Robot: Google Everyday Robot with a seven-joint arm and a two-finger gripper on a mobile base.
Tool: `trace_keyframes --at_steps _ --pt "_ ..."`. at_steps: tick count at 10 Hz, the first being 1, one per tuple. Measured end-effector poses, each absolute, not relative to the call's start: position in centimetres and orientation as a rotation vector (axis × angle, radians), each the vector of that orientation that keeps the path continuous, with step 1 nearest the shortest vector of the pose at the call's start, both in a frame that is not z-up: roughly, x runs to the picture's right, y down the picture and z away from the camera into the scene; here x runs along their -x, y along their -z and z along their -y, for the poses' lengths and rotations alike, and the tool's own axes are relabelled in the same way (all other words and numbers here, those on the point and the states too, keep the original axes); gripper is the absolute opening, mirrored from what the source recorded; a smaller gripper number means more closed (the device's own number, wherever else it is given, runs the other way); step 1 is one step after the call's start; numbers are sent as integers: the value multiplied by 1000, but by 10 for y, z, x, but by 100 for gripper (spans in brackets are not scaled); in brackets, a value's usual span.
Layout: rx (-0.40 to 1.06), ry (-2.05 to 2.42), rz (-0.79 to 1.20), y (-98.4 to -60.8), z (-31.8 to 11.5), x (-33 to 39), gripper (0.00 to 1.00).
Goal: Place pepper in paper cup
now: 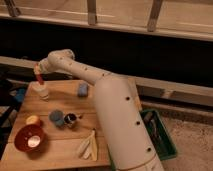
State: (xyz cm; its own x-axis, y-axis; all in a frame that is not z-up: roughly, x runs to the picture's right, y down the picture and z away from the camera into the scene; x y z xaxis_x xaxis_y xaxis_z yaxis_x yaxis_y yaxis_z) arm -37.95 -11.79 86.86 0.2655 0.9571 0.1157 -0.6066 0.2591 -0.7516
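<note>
My gripper (38, 69) is at the far left of the wooden table (60, 102), at the end of the white arm reaching over from the right. It is opening around the orange-red pepper (39, 77), which hangs down from it. The pepper's lower tip is just above the rim of the white paper cup (43, 92). I cannot tell whether the tip touches the cup. The cup stands upright near the table's back left corner.
A blue sponge-like block (82, 89) lies at the back. A small blue cup (56, 117) and a shiny metal cup (70, 120) stand mid-table, with an orange bowl (29, 139) and pale yellow strips (88, 146) in front. A green bin (159, 135) sits on the floor at right.
</note>
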Motion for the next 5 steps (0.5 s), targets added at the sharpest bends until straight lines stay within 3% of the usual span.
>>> trace_keyframes --at_steps 3,5 --pt "672 -1199 652 -875 106 372 77" --pt "675 -1228 644 -880 99 368 80"
